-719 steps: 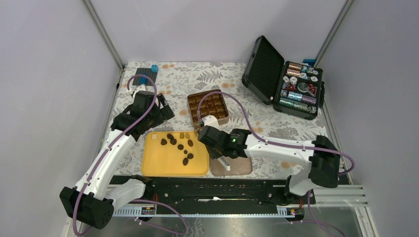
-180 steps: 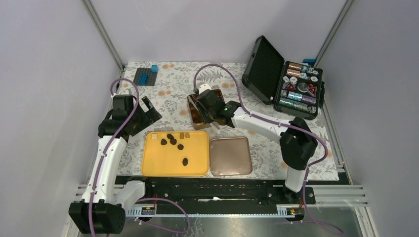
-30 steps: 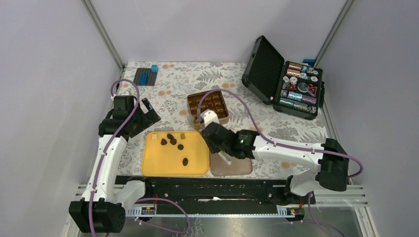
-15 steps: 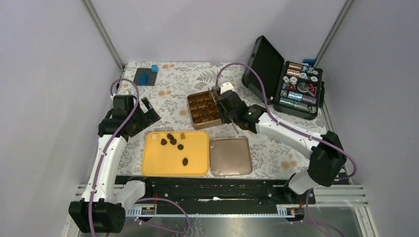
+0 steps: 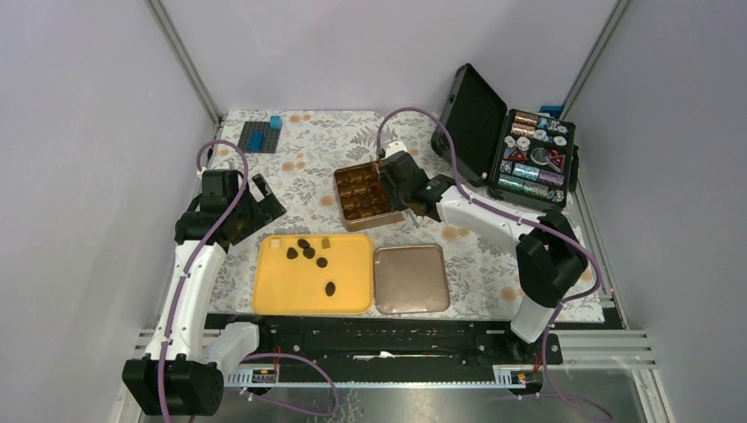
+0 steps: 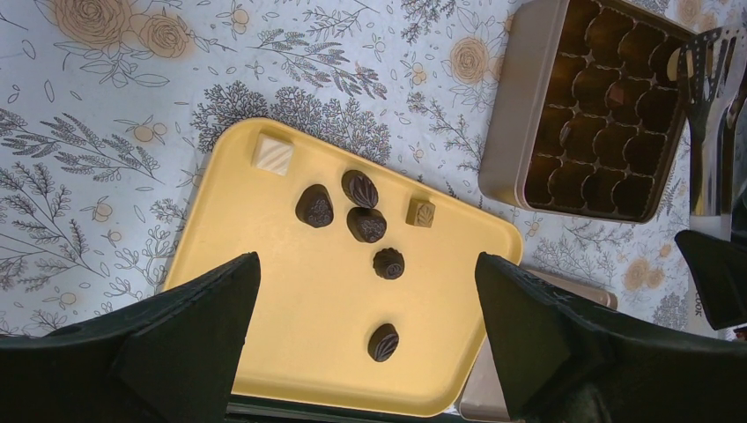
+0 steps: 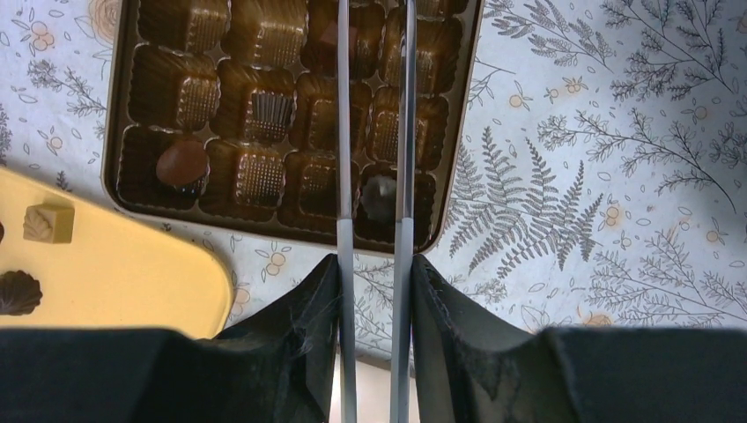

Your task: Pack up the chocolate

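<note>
Five dark, ribbed, rounded bits of chocolate [image 6: 366, 225], plus one tan and one pale square, loose on yellow tray [image 6: 299, 339]. Few more pieces sit in cells of brown box [image 7: 251, 181]. Your right gripper [image 6: 710, 62] hangs over box's right side, arm stretched forward. Long fingers near-parallel with narrow gap, so you can't tell if pinching. Left gripper [image 5: 269, 196] spread wide, raised over table [image 5: 308, 150] left of tray.

The top view looked down from behind the near edge over the whole table [image 5: 308, 150]. The left wrist view looked from well above at the yellow tray [image 6: 291, 300] and partitioned box [image 6: 511, 132]. The right wrist view sat close over the box. All shared both.
</note>
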You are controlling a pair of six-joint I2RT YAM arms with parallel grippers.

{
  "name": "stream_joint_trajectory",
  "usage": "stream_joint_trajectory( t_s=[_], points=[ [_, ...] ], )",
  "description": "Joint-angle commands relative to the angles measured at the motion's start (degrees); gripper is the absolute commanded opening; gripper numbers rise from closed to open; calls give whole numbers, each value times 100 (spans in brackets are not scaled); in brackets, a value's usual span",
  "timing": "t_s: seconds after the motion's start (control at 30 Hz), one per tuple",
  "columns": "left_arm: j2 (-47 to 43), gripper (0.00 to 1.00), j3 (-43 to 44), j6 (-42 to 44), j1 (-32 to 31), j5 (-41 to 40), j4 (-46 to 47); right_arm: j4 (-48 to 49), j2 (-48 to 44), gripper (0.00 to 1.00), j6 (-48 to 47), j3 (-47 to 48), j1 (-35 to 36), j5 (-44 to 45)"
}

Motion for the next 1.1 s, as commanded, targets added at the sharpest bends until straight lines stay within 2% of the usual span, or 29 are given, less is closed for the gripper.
stream_joint_trajectory(
  t_s=[0.0, 0.33, 0.53, 0.73, 0.87, 1.0, 1.07],
  points=[
    [-39, 99, 244, 126, 19, -102, 101, 393, 161, 28, -90, 403, -57, -64],
    [-88, 99, 281, 179, 21, -290, 19, 414, 635, 29, -91, 722, -96, -104],
    [-104, 99, 267, 188, 20, -295, 10, 373, 640, 42, -21, 688, -95, -146],
    [-139, 99, 242, 197, 20, -284, 7, 372, 570, 45, 20, 667, -97, -155],
    [-179, 99, 236, 190, 23, -283, -8, 345, 365, 39, 49, 614, -97, -212],
    [-190, 99, 213, 181, 25, -259, -10, 340, -145, 25, 72, 390, -72, -501],
    [-168, 99, 213, 164, 23, -249, -3, 220, -390, 23, -1, 297, 75, -465]
  ],
)
